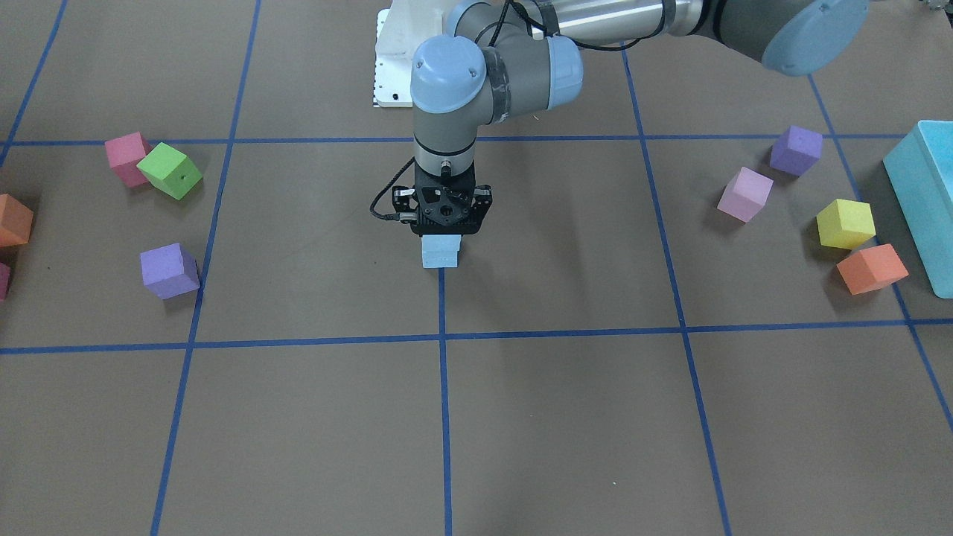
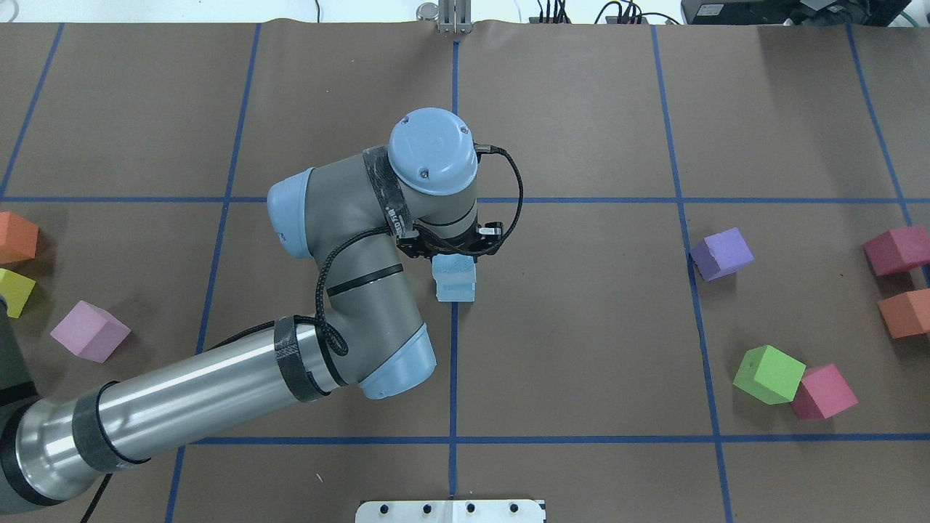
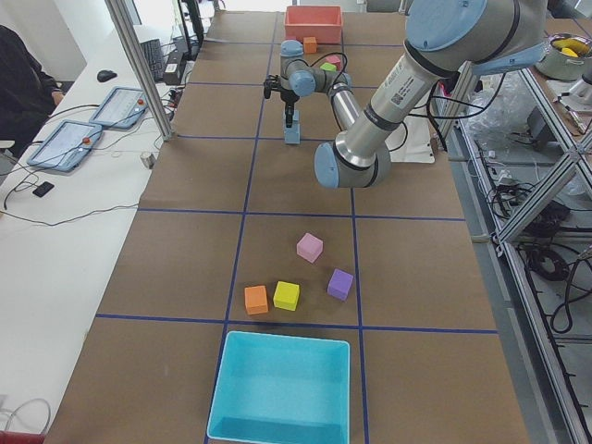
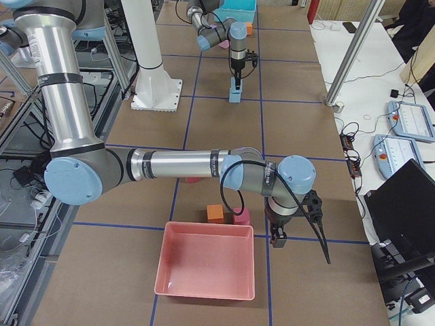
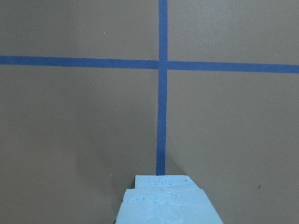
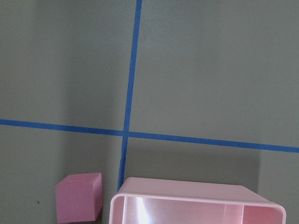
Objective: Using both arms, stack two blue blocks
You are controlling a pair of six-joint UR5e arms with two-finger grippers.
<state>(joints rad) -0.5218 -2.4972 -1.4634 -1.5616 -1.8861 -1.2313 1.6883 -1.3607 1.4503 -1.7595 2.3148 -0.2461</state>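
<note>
Two pale blue blocks [image 1: 441,251] stand stacked on the blue tape line at the table's middle; they also show in the overhead view [image 2: 455,280] and at the bottom of the left wrist view [image 5: 168,205]. My left gripper [image 1: 444,227] points straight down onto the stack and is part open at the upper blue block, whose top it hides. My right gripper [image 4: 276,238] shows only in the exterior right view, low beside a pink bin [image 4: 204,268], and I cannot tell whether it is open or shut.
Purple [image 1: 170,270], green [image 1: 170,171] and pink [image 1: 126,158] cubes lie on the robot's right. Lilac [image 1: 744,193], purple [image 1: 795,149], yellow [image 1: 845,223] and orange [image 1: 871,268] cubes and a teal bin [image 1: 923,193] lie on its left. A pink cube [image 6: 79,196] sits by the pink bin [image 6: 187,200].
</note>
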